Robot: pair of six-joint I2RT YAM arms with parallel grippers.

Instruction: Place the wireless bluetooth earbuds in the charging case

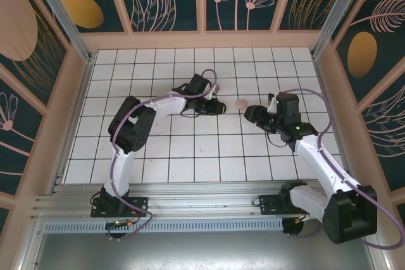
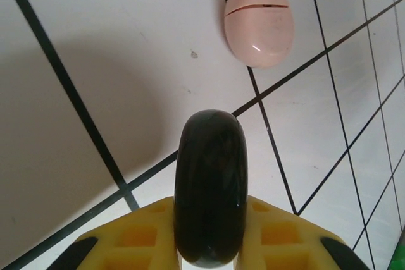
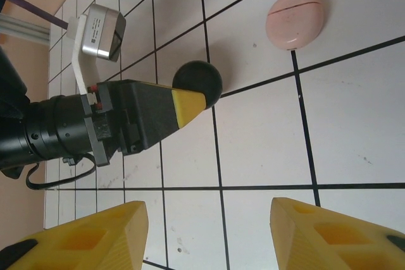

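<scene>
My left gripper (image 2: 211, 235) is shut on a black, closed, oval charging case (image 2: 211, 181), held edge-on between its yellow fingers (image 2: 149, 235) just above the tiles. In the top view this gripper (image 1: 217, 107) sits mid-table. A pale pink charging case (image 2: 258, 22), also closed, lies on the floor just beyond it. My right gripper (image 3: 209, 219) stands open with nothing between its fingers, facing the black case (image 3: 199, 80) and the pink case (image 3: 295, 18) from about a tile away. The earbuds are out of view.
The floor is white tile with black grid lines (image 1: 190, 150). Wooden walls (image 1: 202, 39) ring it on three sides. The left arm's wrist and camera (image 3: 101, 30) reach in from the left of the right wrist view.
</scene>
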